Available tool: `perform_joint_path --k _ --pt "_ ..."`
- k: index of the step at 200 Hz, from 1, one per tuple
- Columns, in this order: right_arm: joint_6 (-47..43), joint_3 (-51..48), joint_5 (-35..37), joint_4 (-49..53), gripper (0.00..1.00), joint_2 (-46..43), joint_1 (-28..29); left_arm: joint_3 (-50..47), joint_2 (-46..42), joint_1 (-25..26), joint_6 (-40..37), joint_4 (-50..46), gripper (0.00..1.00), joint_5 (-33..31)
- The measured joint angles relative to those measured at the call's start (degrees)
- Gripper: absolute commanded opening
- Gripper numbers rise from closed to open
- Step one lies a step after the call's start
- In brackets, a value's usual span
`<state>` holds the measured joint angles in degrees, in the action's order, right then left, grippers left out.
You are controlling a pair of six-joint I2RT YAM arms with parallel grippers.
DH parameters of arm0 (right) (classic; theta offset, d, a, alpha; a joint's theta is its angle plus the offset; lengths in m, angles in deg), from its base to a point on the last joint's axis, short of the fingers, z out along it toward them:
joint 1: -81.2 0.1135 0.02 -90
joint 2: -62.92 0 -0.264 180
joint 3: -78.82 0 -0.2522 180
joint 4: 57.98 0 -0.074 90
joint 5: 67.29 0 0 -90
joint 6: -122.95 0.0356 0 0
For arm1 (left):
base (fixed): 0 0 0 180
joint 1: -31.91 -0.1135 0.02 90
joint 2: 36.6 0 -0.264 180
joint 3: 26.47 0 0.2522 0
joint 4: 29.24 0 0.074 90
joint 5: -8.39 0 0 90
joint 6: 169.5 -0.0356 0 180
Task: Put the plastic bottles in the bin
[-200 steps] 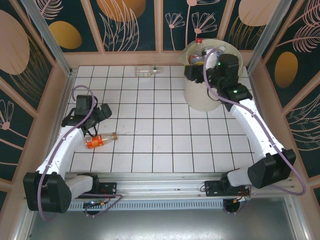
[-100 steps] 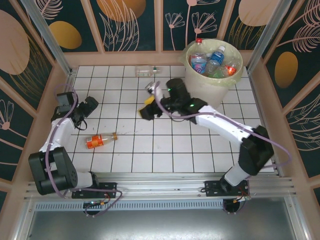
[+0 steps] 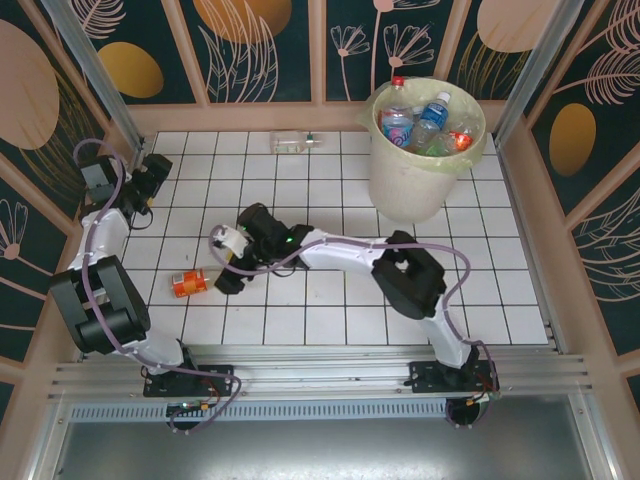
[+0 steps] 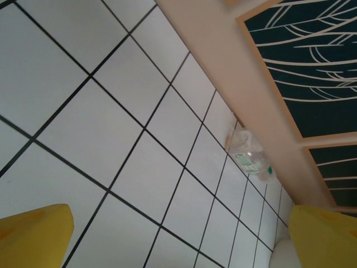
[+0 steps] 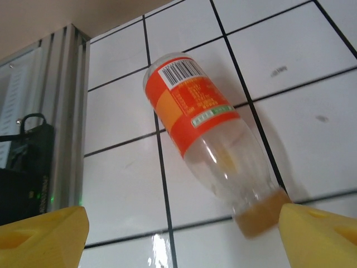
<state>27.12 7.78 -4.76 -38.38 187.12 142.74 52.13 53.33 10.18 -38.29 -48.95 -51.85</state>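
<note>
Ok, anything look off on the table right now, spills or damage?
No spill or damage shows. Two bottles lie on their sides outside the bin: the orange-label bottle, empty with its orange-brown cap on, and a clear bottle by the back wall.

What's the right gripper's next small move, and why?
Probably ease forward and down over the orange-labelled bottle, ready to close. The right gripper is open, and the bottle lies on its side on the table just ahead of it, cap end nearest, not yet gripped.
</note>
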Motion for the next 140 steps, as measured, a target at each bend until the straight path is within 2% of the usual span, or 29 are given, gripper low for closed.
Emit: perform_joint_path --k 50,89,140 --pt "-2.8 11.8 4.3 3.1 0.90 9.0 2.4 0.1 0.3 0.0 -1.0 -0.3 0.99 1.6" --pt "-5.6 20.2 10.2 6.9 0.90 15.3 3.9 0.0 0.3 0.0 -1.9 -0.6 0.99 2.1" --pt "-7.9 24.9 14.4 10.3 0.89 19.4 6.2 0.0 0.3 0.0 -2.1 -0.7 0.99 2.9"
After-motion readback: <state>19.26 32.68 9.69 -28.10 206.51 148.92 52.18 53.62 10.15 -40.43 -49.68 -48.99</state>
